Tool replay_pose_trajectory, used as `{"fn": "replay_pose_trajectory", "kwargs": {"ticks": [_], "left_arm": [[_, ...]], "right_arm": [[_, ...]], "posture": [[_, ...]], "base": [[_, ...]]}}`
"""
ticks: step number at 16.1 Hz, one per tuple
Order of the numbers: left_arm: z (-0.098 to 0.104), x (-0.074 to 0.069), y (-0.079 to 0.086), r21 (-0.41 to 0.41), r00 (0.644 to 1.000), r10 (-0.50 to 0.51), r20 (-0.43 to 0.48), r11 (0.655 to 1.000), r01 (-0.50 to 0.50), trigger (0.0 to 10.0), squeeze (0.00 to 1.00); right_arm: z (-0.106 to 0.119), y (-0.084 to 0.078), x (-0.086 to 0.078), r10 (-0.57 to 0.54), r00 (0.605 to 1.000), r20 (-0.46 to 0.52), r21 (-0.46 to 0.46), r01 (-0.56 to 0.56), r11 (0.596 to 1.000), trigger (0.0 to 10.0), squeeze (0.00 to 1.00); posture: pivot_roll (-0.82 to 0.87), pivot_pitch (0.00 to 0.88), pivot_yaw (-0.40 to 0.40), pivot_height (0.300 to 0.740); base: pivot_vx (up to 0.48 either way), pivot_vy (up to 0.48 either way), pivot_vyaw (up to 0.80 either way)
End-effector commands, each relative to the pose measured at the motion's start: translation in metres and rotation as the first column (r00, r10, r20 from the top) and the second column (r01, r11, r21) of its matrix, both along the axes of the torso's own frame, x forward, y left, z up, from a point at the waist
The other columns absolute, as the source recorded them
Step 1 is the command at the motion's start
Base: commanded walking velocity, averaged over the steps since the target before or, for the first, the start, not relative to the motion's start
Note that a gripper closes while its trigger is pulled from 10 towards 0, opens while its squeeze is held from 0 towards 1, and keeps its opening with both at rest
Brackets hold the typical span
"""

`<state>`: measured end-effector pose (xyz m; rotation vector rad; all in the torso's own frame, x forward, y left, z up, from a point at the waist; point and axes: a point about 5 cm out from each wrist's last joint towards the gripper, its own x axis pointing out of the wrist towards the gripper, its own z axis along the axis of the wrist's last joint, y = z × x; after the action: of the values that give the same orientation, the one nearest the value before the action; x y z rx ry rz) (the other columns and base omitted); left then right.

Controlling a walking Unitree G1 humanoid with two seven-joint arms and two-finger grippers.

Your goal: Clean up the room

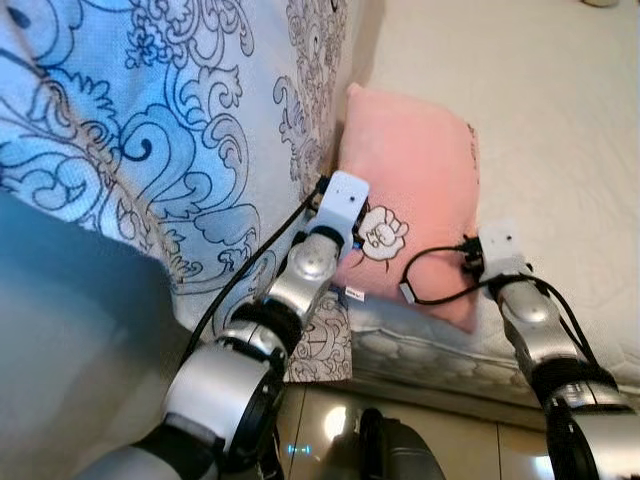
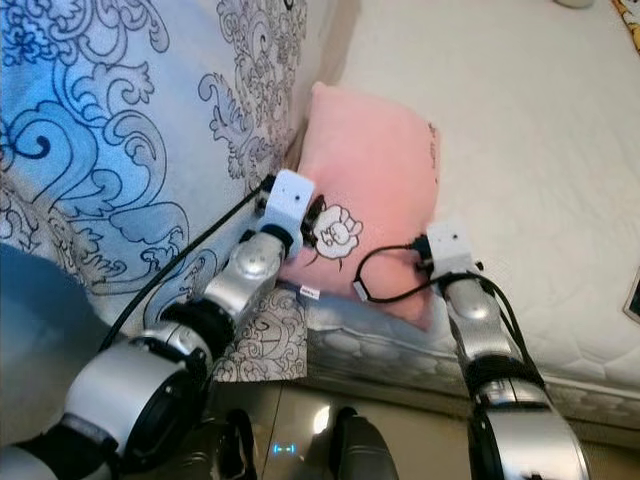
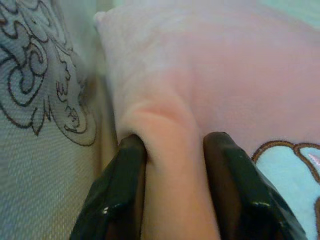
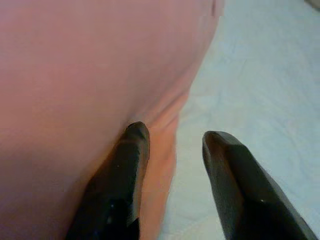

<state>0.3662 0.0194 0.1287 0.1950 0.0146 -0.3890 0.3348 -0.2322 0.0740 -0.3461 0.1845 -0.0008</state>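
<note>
The left gripper (image 3: 172,150) is pinching a fold of the soft, light pink pillow (image 1: 410,190) lying on the mattress (image 1: 560,150) beside the patterned quilt (image 1: 150,130), while the right gripper (image 4: 172,142) is straddling its opposite edge, fingers apart, one over the mattress.

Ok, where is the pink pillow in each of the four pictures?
Left eye view: pink pillow in the middle, on the white mattress.
Right eye view: middle, beside the blue patterned quilt.
Left wrist view: a fold of it pinched by the left gripper.
Right wrist view: its edge at the right gripper.
Shared landmark: the quilt.
</note>
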Motion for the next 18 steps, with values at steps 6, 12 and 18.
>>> {"fn": "replay_pose_trajectory", "kwargs": {"ticks": [6,12,18], "left_arm": [[0.043,0.003,0.004,0.074,0.943,-0.134,0.304,0.990,0.117,10.0,1.00],[0.021,-0.013,0.027,0.037,0.945,-0.165,0.281,0.986,0.161,10.0,1.00],[-0.007,-0.034,0.045,-0.154,0.980,-0.124,0.158,0.977,0.148,10.0,0.00]], "right_arm": [[0.017,-0.019,-0.016,-0.128,0.976,0.177,0.065,0.118,0.991,10.0,1.00],[0.009,-0.002,-0.077,-0.342,0.874,0.345,0.379,0.204,0.903,10.0,1.00],[-0.002,0.021,-0.081,-0.315,0.911,0.265,0.311,0.228,0.922,10.0,0.00]], "posture": [[-0.04,0.000,-0.026,0.740],[-0.07,0.000,0.046,0.740],[-0.08,0.000,0.042,0.740]], "base": [[0.000,0.000,0.00],[0.000,0.000,0.00],[0.000,-0.480,0.00]]}}
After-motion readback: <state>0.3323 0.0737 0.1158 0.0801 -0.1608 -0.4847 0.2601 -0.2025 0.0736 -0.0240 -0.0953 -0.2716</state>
